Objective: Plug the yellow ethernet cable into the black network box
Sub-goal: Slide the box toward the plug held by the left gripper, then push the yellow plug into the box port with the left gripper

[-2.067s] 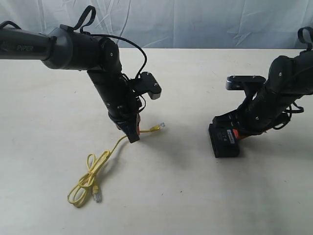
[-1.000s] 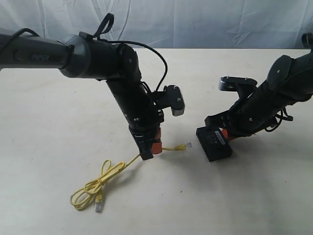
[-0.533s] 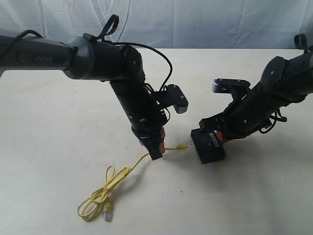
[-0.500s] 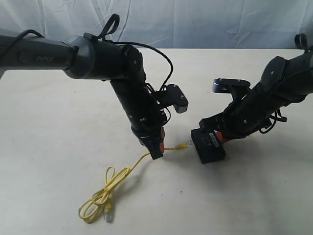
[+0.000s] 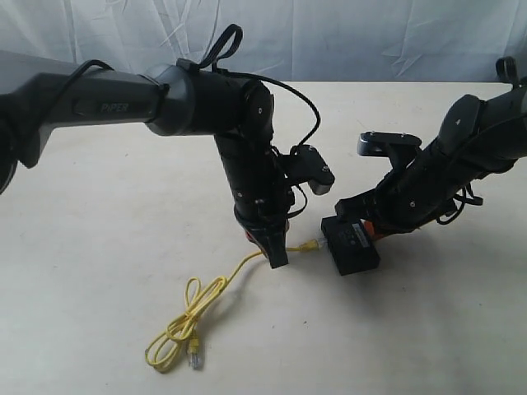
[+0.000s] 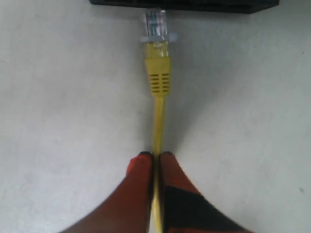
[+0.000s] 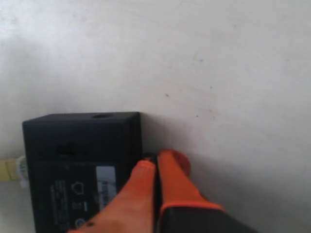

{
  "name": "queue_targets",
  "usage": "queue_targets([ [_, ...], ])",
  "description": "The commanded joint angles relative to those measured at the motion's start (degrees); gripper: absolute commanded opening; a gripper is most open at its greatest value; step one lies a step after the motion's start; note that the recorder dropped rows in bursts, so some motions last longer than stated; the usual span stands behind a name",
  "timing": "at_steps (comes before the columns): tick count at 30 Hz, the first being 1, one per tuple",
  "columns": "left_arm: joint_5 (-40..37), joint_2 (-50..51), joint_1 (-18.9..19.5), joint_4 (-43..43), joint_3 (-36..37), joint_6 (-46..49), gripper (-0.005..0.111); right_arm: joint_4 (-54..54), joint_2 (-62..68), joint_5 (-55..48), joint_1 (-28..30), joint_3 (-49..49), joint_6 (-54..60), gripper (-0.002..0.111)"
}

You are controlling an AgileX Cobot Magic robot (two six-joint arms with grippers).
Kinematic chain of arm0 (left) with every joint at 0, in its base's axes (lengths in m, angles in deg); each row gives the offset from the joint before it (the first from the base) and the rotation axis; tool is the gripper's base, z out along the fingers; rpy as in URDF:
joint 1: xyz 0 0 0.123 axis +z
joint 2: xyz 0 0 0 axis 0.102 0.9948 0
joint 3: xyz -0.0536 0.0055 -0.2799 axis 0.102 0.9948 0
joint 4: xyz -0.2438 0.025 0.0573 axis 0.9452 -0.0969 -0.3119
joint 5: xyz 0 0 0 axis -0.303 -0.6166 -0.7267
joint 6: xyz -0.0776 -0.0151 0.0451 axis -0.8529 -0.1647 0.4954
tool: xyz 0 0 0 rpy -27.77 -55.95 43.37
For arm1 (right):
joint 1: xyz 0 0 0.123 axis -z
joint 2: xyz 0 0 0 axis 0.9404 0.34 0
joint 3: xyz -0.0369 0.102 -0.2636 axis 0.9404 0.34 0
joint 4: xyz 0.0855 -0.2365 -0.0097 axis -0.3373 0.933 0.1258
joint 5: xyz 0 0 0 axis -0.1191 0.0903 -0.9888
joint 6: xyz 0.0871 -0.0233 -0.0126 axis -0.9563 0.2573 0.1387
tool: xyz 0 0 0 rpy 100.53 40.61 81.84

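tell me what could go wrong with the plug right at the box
The left hand pinches the yellow ethernet cable well behind its clear plug, so the cord may buckle rather than seat. The right hand only rests shut at the edge of the black network box, which could slide away.

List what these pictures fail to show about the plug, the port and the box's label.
1. Whether the plug of the yellow ethernet cable has entered a port: the left wrist view's edge cuts off the black network box; the exterior view is too small.
2. The label text: blurred and too small in the right wrist view.
3. The cable past the left gripper: hidden between its fingers.
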Motion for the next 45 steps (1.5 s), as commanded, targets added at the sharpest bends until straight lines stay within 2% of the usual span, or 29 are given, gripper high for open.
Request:
queue_targets([
  [1,0.55,-0.20,-0.25,-0.51,-0.25,-0.77,0.000,-0.15,0.30,-0.83,-0.07,-0.01,0.37,-0.001],
  [14,-2.51,-0.20,-0.25,1.92,-0.25,2.37,0.000,-0.15,0.30,-0.83,-0.07,-0.01,0.37,-0.001],
  [25,0.21,-0.20,-0.25,2.31,-0.25,2.37,0.000,-0.10,0.30,-1.19,-0.07,-0.01,0.57,-0.001],
  [28,-0.56,-0.20,-0.25,1.25,-0.25,2.15,0.000,-0.52,-1.62,-2.25,2.45,-0.01,0.57,-0.001],
  [32,-0.50,-0.20,-0.25,1.11,-0.25,2.15,0.000,-0.67,-5.26,-6.20,8.61,-0.01,0.96,-0.001],
  [35,-0.02,-0.20,-0.25,1.10,-0.25,2.15,0.000,-2.62,-4.72,-9.23,9.29,-0.01,7.90,-0.001],
  [39,-0.43,-0.20,-0.25,1.52,-0.25,2.15,0.000,-4.78,-2.66,-9.39,9.29,-0.01,9.13,-0.001],
  [45,-0.94,-0.20,-0.25,1.50,-0.25,2.15,0.000,-13.45,-0.36,-11.33,9.29,-0.01,17.92,-0.001],
])
